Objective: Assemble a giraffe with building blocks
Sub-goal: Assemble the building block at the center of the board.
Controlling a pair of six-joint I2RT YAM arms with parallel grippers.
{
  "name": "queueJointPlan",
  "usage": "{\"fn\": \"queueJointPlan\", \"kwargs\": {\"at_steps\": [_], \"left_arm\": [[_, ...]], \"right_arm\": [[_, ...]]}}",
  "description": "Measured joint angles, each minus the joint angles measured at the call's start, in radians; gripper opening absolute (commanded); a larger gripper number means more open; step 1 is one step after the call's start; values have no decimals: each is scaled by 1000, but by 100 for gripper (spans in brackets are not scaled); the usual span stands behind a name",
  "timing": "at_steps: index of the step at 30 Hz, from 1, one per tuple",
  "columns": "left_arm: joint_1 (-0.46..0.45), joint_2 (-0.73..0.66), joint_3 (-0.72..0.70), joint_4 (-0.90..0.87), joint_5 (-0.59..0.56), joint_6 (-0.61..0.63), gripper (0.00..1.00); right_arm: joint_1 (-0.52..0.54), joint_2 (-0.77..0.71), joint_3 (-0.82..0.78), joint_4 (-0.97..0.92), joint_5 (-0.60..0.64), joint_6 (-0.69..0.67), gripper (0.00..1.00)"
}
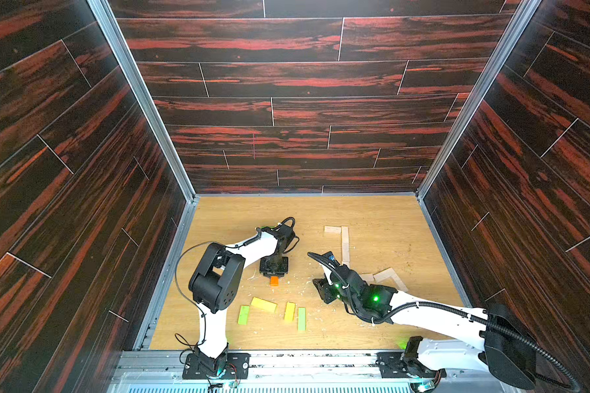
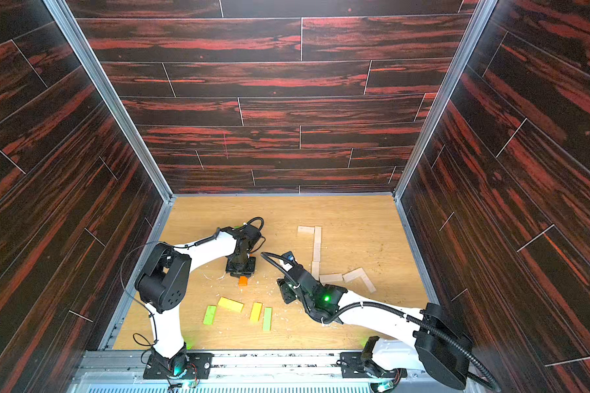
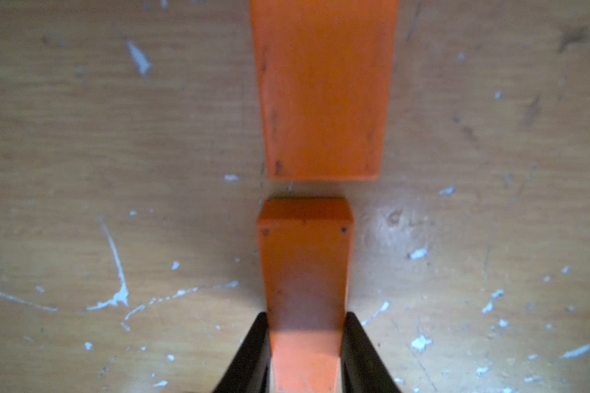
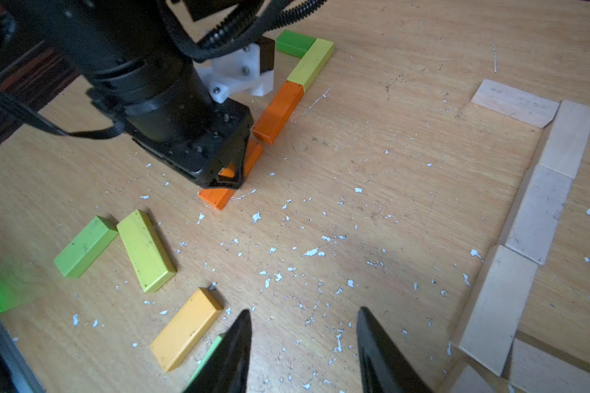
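There, left gripper (image 3: 305, 321) clamped tight on the near orange block (image 3: 304, 265) — I'd nudge it flush, square with the far orange block (image 3: 324, 88); right gripper (image 4: 304, 311) hangs part-open, empty.

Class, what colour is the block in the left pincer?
Orange block, best in the left wrist view.

Wooden tabletop (image 1: 372, 211) with scattered building blocks (image 1: 263, 304)
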State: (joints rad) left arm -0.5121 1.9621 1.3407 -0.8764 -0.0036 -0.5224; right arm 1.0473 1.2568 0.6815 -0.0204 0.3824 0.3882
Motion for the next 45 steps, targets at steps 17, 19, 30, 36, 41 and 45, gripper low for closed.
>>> {"fn": "queueJointPlan", "kwargs": {"at_steps": [17, 19, 30, 36, 41, 45], "left_arm": [[1, 34, 48, -22, 3, 1, 32], [1, 38, 53, -22, 3, 1, 32], [7, 61, 68, -25, 0, 2, 40], [10, 61, 71, -20, -3, 2, 41], [10, 61, 71, -19, -4, 2, 40], [10, 61, 71, -19, -4, 2, 40]], "right_arm": [[0, 0, 0, -9, 4, 0, 51], [0, 0, 0, -10, 4, 0, 51], [0, 0, 0, -10, 6, 0, 51], [0, 0, 0, -10, 6, 0, 51], [0, 0, 0, -10, 6, 0, 51], [0, 0, 0, -10, 6, 0, 51]]}}
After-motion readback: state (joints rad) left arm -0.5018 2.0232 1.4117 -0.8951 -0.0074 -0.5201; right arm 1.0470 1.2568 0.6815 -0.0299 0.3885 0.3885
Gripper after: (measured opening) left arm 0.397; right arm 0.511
